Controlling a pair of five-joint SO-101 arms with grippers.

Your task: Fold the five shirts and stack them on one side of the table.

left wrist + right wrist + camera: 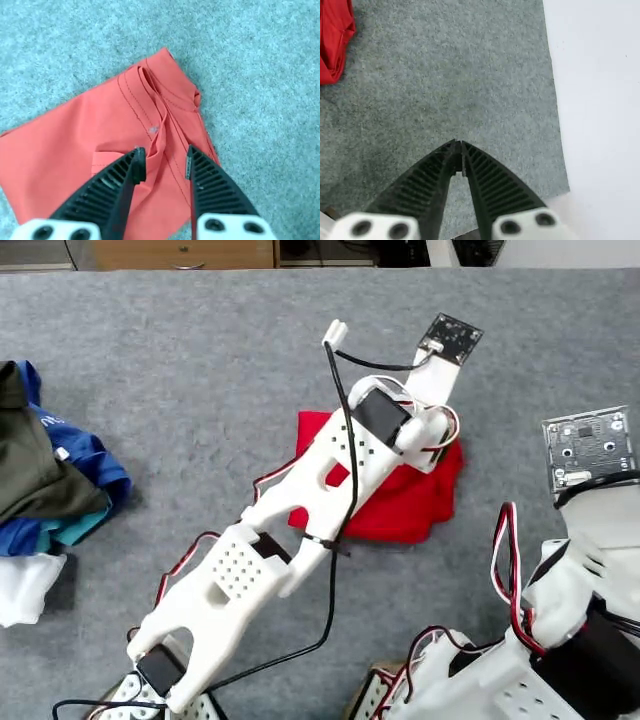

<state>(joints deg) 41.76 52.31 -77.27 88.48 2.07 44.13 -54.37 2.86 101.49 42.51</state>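
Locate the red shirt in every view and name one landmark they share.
High view: red shirt mid-table, partly under the left arm.
Left wrist view: red shirt beneath the open left gripper, a fold between its jaws.
Right wrist view: red shirt at the edge, away from the shut right gripper.
Shared landmark: the grey mat.

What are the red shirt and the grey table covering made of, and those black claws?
Red shirt: soft matte cloth, likely cotton; stitched seams, limp folds. Table covering: grey felt or short carpet, by its fuzzy nap. Left gripper: black ribbed plastic, probably.
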